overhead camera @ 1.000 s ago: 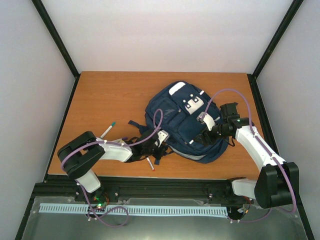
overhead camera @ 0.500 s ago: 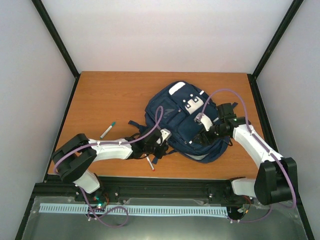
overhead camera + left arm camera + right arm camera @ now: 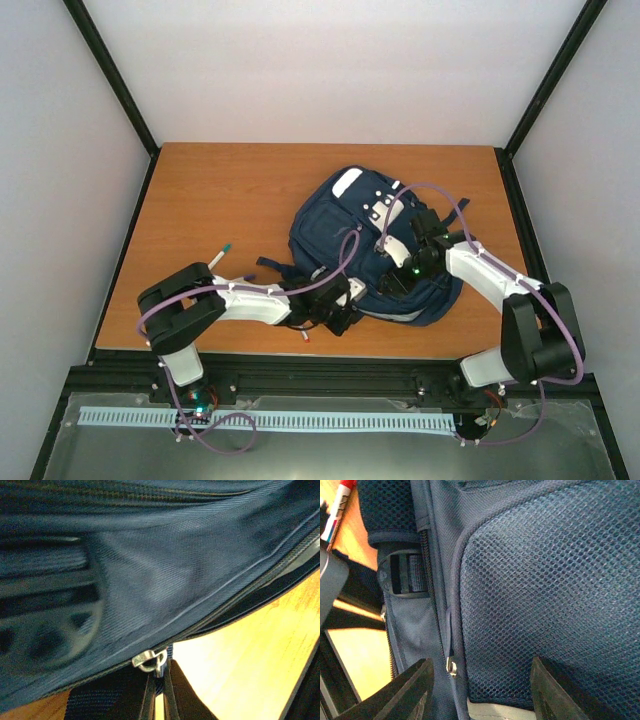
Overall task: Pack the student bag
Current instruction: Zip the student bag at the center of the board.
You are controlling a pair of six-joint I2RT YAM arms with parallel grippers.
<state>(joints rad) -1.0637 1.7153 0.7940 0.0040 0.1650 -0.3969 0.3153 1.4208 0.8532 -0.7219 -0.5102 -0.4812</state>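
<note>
- Top view: the student bag [image 3: 375, 240] lies flat on the right half of the table [image 3: 220, 190], its lower end close to the near edge. The left gripper [image 3: 345, 300] sits at the bag's near-left rim. The right gripper [image 3: 398, 272] is over the bag's front, nearer the right edge. This view shows the green-capped pen [image 3: 217, 258] by the left edge and the red-tipped pen [image 3: 303, 332] at the near edge, both unpacked. Neither claw's state can be read here.
- Left wrist: the jaws are pressed together, seemingly pinching the tab of the zip pull [image 3: 149, 660] on the bag's seam, with bare table below. The hold looks to be at the very tips. A tug off the zip line could slip free, or could drag the whole bag toward the near edge instead of opening it.
- Right wrist: the fingers [image 3: 412, 690] stand apart across the mesh pocket [image 3: 545, 580], clamping nothing. A second slider [image 3: 451, 666] and a buckle [image 3: 405, 575] show here. If the claw closes on loose mesh, the bag is poorly anchored and the fabric could bunch.
</note>
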